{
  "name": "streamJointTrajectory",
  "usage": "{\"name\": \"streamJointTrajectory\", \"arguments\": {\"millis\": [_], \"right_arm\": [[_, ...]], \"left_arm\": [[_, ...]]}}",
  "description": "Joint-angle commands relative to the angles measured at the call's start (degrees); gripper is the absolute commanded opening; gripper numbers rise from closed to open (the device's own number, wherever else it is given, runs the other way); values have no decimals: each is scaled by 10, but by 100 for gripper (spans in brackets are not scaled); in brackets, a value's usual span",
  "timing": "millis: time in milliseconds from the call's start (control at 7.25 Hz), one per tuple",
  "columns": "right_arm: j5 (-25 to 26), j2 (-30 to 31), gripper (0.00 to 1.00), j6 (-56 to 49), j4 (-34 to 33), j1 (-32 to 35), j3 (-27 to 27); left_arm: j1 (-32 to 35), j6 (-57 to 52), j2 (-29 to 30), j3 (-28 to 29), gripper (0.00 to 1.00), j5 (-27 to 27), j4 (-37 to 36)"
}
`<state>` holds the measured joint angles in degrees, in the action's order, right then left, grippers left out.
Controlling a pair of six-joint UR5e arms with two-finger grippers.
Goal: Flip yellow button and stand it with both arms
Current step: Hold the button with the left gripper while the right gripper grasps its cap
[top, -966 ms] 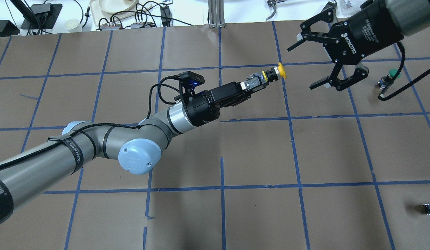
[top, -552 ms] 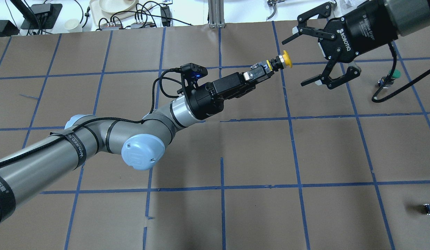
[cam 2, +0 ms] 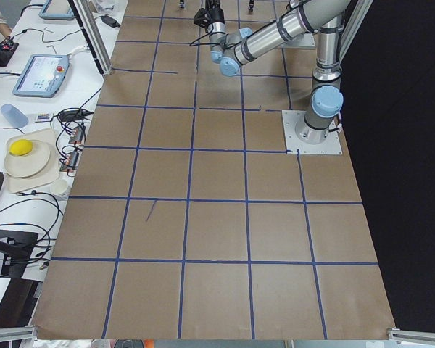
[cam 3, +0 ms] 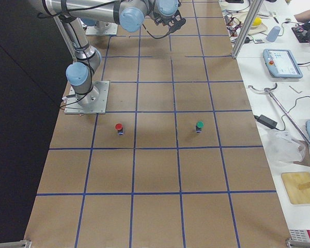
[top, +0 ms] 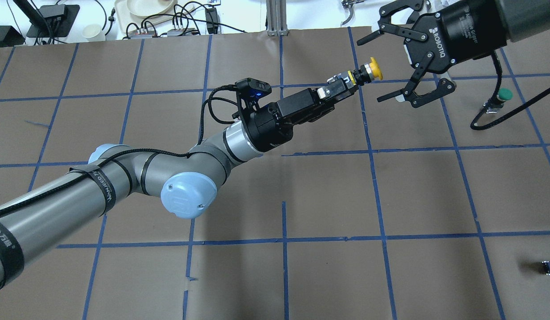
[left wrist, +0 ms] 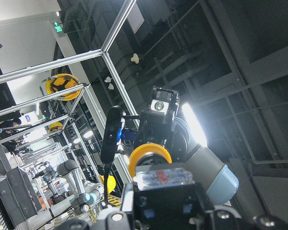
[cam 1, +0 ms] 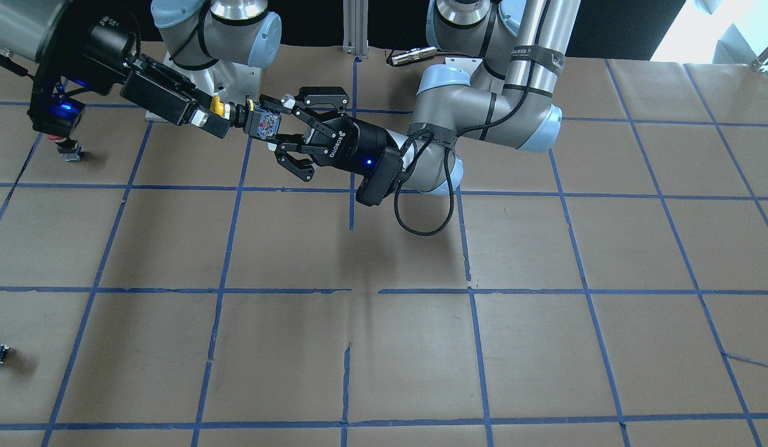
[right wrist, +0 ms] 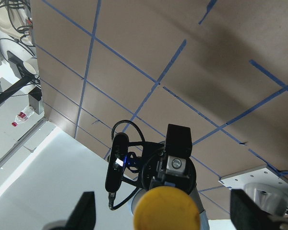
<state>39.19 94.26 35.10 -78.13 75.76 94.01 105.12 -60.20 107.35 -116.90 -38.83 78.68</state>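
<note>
My left gripper (top: 342, 86) is shut on the black body of the yellow button (top: 374, 70) and holds it high above the table, cap pointing at my right gripper (top: 370, 70). The right gripper is open. Its two fingers stand on either side of the yellow cap with gaps on both sides, as the right wrist view shows around the cap (right wrist: 167, 209). In the front view the cap (cam 1: 217, 105) sits at the tip of the right gripper (cam 1: 203, 118), and the left gripper (cam 1: 273, 122) clasps the body. In the left wrist view the button (left wrist: 150, 155) faces the right gripper.
A green-capped button (top: 503, 94) stands on the table below the right wrist; it also shows in the right side view (cam 3: 199, 125) beside a red-capped button (cam 3: 119, 127). The small black block (top: 549, 266) at the top view's edge is the red-capped button's body. Brown paper (top: 328, 195) with blue tape lines covers the table.
My left arm has carried the button up and toward the right gripper. The right gripper has come closer, so its open fingers now stand on either side of the cap.
</note>
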Motion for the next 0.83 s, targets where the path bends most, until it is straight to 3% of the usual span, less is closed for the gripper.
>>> {"name": "streamJointTrajectory", "arguments": {"millis": [0,138,552,690], "right_arm": [[2,3,93,4,0,-1,-5],[2,4,82,4,2,-1,-4],[-1,5,22,3,3,-1,-2],[-2,5,18,3,3,-1,-3]], "left_arm": [[3,0,-1,-2,8,-1,1],[3,0,-3,0,9,-2,1],[3,0,-6,2,11,-2,0],[3,0,-9,-2,11,-2,0]]}}
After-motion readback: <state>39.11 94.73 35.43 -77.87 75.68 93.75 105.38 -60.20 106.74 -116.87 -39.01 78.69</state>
